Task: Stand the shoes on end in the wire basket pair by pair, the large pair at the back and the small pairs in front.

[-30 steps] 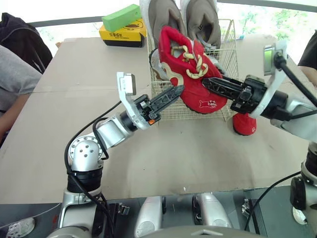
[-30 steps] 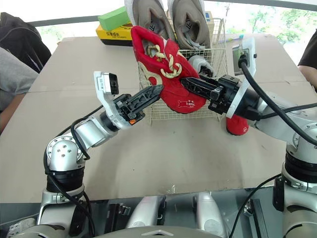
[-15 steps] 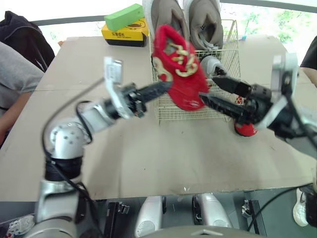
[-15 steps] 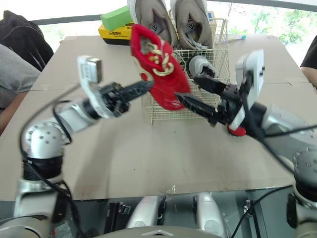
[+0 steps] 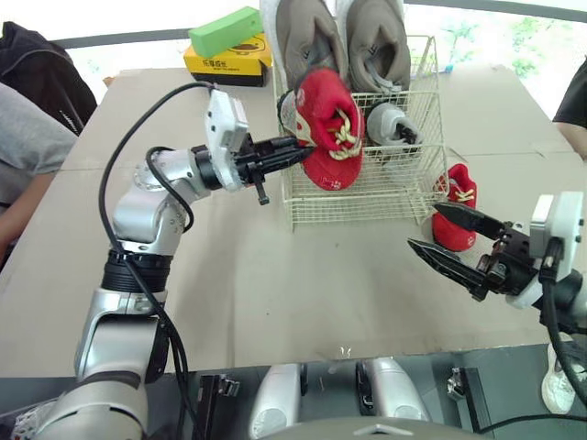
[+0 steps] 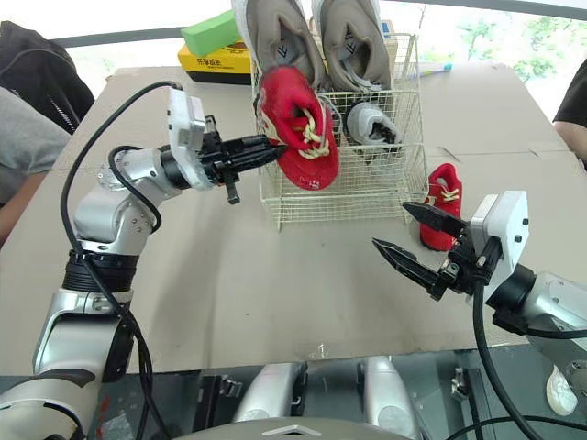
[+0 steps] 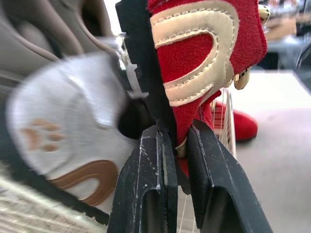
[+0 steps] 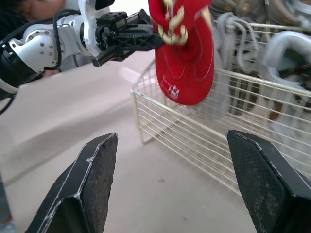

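My left gripper (image 5: 298, 145) pinches the red shoe (image 5: 330, 128), hanging toe-down at the wire basket's (image 5: 367, 197) front rim. My right gripper (image 5: 423, 226), spread, lies nearer the second red shoe (image 5: 456, 215).

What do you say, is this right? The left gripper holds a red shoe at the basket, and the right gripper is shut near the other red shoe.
Wrong in one point: the right gripper is open, not shut, near the other red shoe; the right eye view shows it.

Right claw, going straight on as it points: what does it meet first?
Probably the wire basket's front wall, below the red shoe held by the left claw; depth unclear.
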{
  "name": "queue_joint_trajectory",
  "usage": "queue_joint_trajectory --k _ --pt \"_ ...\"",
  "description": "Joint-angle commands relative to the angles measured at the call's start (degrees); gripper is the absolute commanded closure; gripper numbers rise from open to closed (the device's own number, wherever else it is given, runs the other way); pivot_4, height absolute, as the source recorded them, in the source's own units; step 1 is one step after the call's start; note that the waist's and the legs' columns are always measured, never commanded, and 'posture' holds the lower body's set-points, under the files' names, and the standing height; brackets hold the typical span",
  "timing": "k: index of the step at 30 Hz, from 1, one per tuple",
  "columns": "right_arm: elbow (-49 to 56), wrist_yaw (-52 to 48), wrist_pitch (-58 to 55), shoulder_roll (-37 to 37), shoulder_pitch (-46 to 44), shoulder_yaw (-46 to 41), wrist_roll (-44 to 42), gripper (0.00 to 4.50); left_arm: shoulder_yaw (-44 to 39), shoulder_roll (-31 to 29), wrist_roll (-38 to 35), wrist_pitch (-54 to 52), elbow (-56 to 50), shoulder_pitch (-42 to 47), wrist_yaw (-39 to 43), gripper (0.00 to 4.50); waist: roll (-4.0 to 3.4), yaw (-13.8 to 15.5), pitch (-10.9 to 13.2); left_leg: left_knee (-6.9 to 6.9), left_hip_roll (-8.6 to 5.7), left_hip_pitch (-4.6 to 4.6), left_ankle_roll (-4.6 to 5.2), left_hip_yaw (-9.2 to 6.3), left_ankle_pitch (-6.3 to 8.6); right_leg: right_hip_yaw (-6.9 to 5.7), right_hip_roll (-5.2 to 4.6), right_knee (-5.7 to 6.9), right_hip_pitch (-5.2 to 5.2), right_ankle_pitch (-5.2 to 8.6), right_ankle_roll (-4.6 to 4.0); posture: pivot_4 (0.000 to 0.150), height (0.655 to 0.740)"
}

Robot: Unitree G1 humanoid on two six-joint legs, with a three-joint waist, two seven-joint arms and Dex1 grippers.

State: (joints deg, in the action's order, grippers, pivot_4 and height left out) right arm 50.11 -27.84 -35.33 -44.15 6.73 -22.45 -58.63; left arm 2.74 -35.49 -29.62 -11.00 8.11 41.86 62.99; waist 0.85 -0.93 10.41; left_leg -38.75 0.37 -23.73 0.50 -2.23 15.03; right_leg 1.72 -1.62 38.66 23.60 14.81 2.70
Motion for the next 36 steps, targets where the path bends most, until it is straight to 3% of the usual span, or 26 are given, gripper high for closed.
queue_joint_trajectory --k 1,7,8,11,13,14,15,17,26,28,36 --pt "1.96 0.03 2.55 0.51 3.23 -4.78 1.38 1.12 -0.12 -0.66 4.21 5.72 1.69 -1.38 2.55 4.39 -0.01 0.13 -0.01 0.0 0.0 0.0 0.0 -0.01 0.0 -0.01 0.0 0.01 0.0 0.0 0.0 0.15 0.74" --pt "-0.09 -2.51 5.8 2.38 7.3 -8.81 1.49 1.12 -0.23 -1.72 7.31 7.47 3.58 -3.35 5.25 4.39 0.02 0.18 -0.06 -0.01 0.02 0.06 0.0 0.05 0.0 0.05 -0.05 0.07 -0.04 0.0 0.01 0.15 0.74" --pt "-0.86 -3.19 6.06 2.47 7.52 -9.24 1.04 1.01 -0.29 -2.08 7.24 6.64 3.15 -3.61 5.67 3.37 0.02 0.16 -0.06 -0.01 0.02 0.1 0.0 0.06 0.0 0.07 -0.05 0.11 -0.06 0.0 0.01 0.15 0.74" --pt "-4.32 -4.99 2.61 0.48 8.16 -8.99 -3.08 1.01 -1.99 -2.81 5.85 3.07 0.58 -4.64 4.57 2.09 0.01 0.1 -0.06 -0.03 0.03 0.22 0.0 0.1 0.0 0.15 -0.02 0.2 -0.11 0.0 0.01 0.15 0.74" --pt "-7.17 -4.14 0.5 -0.63 7.8 -8.61 -3.69 1.01 -3.2 -4.02 3.92 -0.62 -2.39 -5.72 4.6 0.91 0.01 0.03 -0.06 -0.03 0.07 0.36 0.0 0.11 0.0 0.27 0.05 0.22 -0.19 0.0 0.01 0.15 0.74" --pt "-7.88 -4.37 0.91 -0.98 7.95 -8.17 -1.49 1.01 -3.78 -4.66 3.16 -1.95 -3.73 -6.3 4.65 0.78 0.01 0.01 -0.06 -0.03 0.12 0.42 0.0 0.11 0.0 0.35 0.09 0.24 -0.2 0.0 0.0 0.15 0.74" --pt "-8.23 -5.2 1.23 -1.27 8.54 -7.75 0.38 0.49 -4.75 -5.35 2.07 -3.54 -5.25 -6.93 4.4 0.68 0.01 -0.03 -0.06 -0.03 0.14 0.46 0.0 0.12 0.0 0.43 0.15 0.25 -0.2 0.0 0.0 0.15 0.74" --pt "-9.43 -5.96 1.63 -1.63 8.89 -6.62 3.38 0.02 -6.98 -6.7 -0.43 -7.28 -8.3 -8.17 3.64 0.68 0.01 -0.09 -0.06 0.01 0.17 0.54 0.0 0.19 0.0 0.59 0.21 0.25 -0.2 0.0 0.0 0.15 0.74" --pt "-18.67 0.28 -1.69 -1.85 0.82 -0.97 14.48 0.02 -14.33 -7.43 -15.85 -21.5 -28.02 -19.11 -1.55 0.68 0.03 0.29 -0.05 0.05 0.25 0.49 0.0 0.21 0.01 0.63 0.1 0.19 -0.18 0.01 0.02 0.15 0.74" --pt "-22.9 2.78 -7.68 -1.65 -3.73 -0.02 11.8 0.02 -14.2 -7.11 -20.12 -25.01 -34.24 -22.73 -3.71 0.68 0.04 0.14 -0.05 0.05 0.23 0.49 0.0 0.22 0.01 0.65 0.06 0.2 -0.18 0.01 0.02 0.15 0.74" --pt "-40.61 2.48 -19.15 -2.93 -22.63 5.27 13.29 0.02 -11.25 -4.84 -19.19 -23.57 -43.49 -31.95 -7.76 0.68 0.01 0.09 -0.05 0.18 0.21 0.7 0.0 0.39 0.0 0.83 0.18 0.23 -0.2 0.0 0.0 0.15 0.74"
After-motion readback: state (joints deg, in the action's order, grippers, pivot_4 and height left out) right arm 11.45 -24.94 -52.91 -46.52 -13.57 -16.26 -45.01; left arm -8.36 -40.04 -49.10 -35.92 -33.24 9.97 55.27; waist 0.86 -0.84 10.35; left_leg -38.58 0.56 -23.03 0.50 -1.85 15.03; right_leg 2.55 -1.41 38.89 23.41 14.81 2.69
